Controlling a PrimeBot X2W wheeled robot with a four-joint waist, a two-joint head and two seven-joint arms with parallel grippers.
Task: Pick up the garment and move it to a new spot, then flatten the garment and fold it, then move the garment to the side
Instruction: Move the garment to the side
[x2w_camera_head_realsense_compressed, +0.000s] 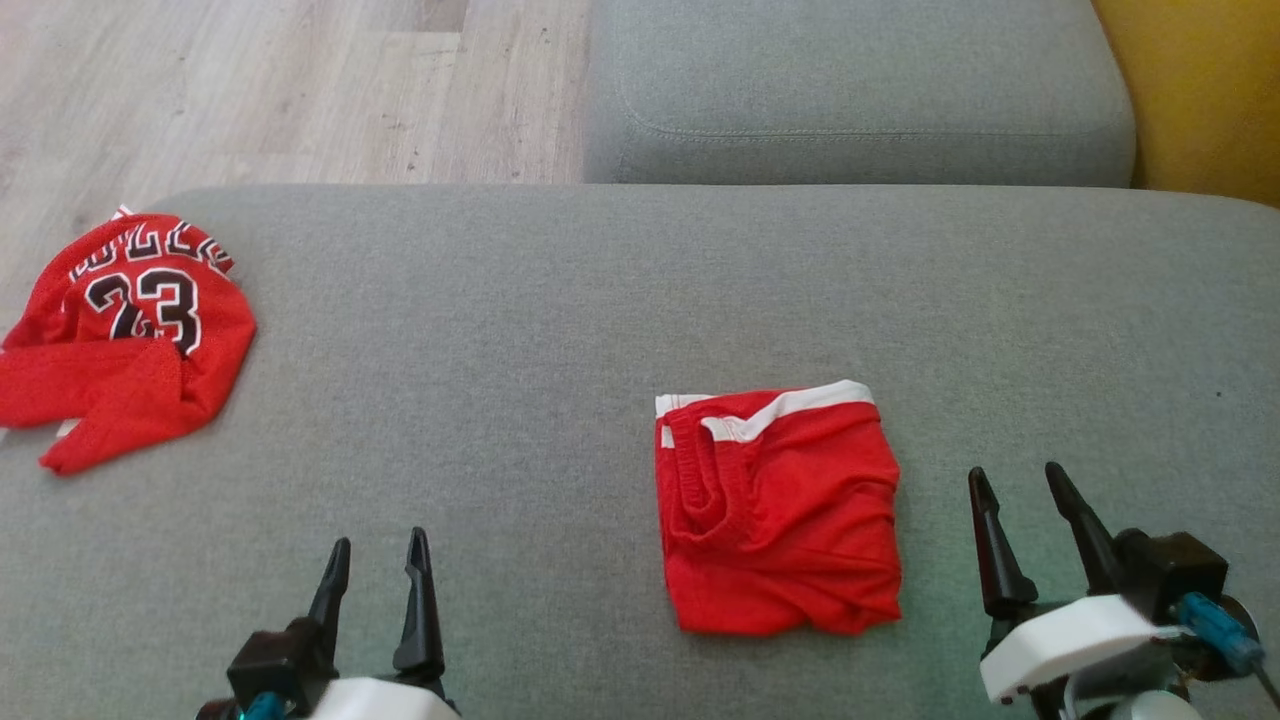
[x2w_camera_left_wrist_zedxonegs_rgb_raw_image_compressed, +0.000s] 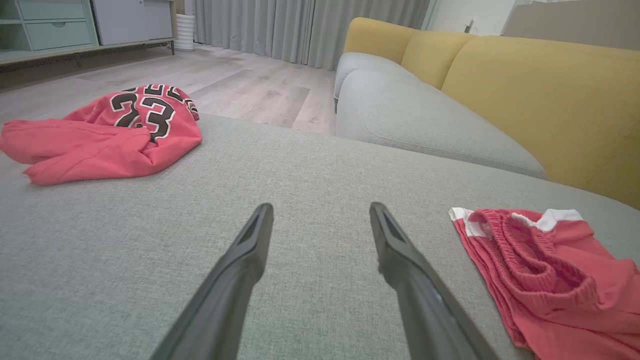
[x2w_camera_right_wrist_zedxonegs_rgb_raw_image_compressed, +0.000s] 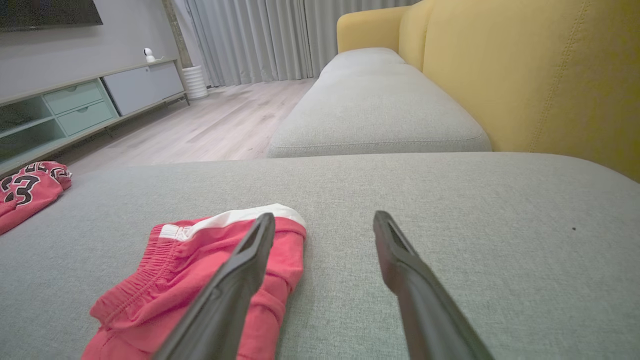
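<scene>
The living room held a sofa in grey and yellow.
A wide grey seat (x2w_camera_head_realsense_compressed: 520, 300) lay in front, with a second grey cushion (x2w_camera_head_realsense_compressed: 850, 90) behind it, both beside yellow backrests (x2w_camera_right_wrist_zedxonegs_rgb_raw_image_compressed: 525, 75). A pale wooden floor (x2w_camera_head_realsense_compressed: 250, 80) ran to long grey curtains (x2w_camera_right_wrist_zedxonegs_rgb_raw_image_compressed: 260, 40). A low cabinet (x2w_camera_right_wrist_zedxonegs_rgb_raw_image_compressed: 75, 107) with light green drawers stood along a grey wall (x2w_camera_right_wrist_zedxonegs_rgb_raw_image_compressed: 100, 45).

Soft even indoor light, faint shadows, sharp focus, wide-angle wrist distortion

Grey sofa seat (x2w_camera_head_realsense_compressed: 500, 350): folded red shorts (x2w_camera_head_realsense_compressed: 780, 520) centre-right, crumpled jersey (x2w_camera_head_realsense_compressed: 130, 330) far left.
</scene>
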